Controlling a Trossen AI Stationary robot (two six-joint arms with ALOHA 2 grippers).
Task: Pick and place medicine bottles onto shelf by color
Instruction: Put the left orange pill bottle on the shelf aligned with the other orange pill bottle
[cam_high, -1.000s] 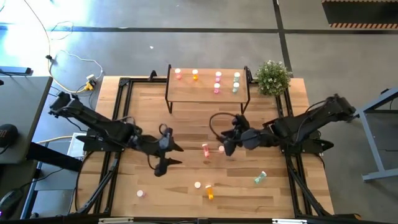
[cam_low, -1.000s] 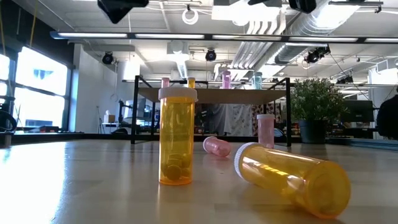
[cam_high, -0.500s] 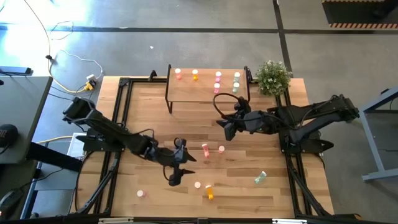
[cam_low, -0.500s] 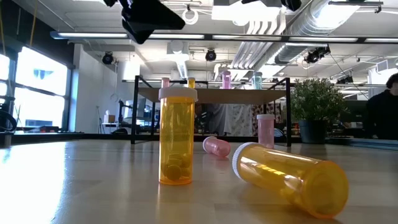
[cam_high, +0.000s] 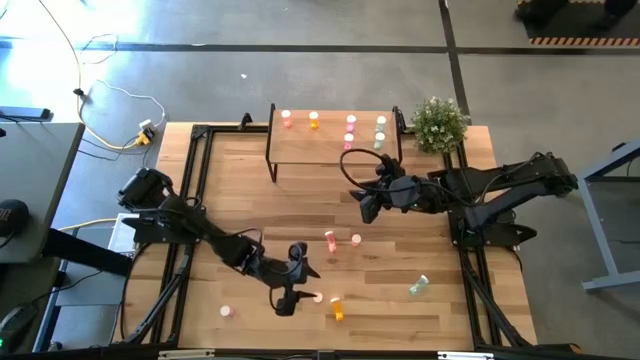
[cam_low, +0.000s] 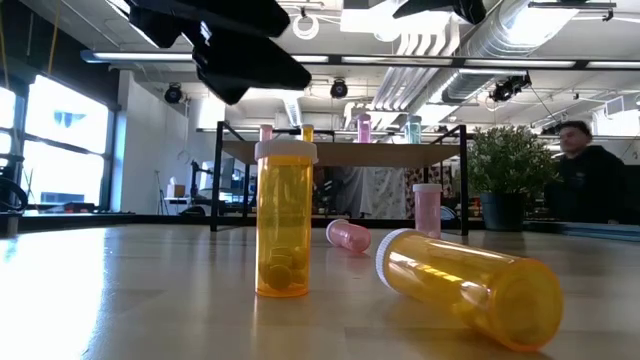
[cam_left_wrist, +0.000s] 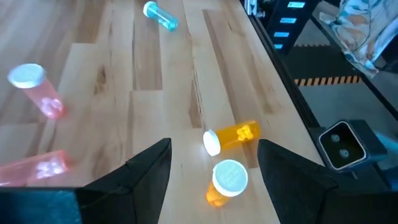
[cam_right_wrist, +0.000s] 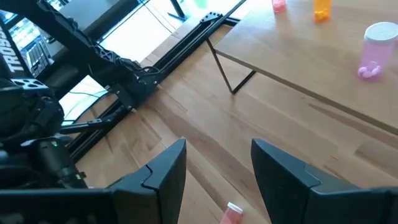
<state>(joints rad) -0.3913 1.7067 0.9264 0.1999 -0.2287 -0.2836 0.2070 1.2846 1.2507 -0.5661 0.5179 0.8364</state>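
My left gripper (cam_high: 298, 288) is open above the table's near middle, just left of an upright orange bottle (cam_high: 318, 297) and a lying orange bottle (cam_high: 337, 310). In the left wrist view the upright orange bottle (cam_left_wrist: 229, 180) shows between my open fingers, below them, and the lying one (cam_left_wrist: 231, 137) beyond it. My right gripper (cam_high: 361, 206) is open and empty in front of the shelf (cam_high: 335, 150). The shelf (cam_right_wrist: 311, 56) carries pink, orange and green bottles, all upright.
A lying pink bottle (cam_high: 330, 243) and an upright pink one (cam_high: 356, 240) are at mid table. A teal bottle (cam_high: 418, 286) lies at the near right, a pink one (cam_high: 226, 311) stands at the near left. A potted plant (cam_high: 438, 123) stands right of the shelf.
My left gripper has gone toward the table's near edge and to the right, coming down beside the two orange bottles. My right gripper has drawn back from the pink bottles toward the far edge and the shelf, then kept still. No bottle has moved.
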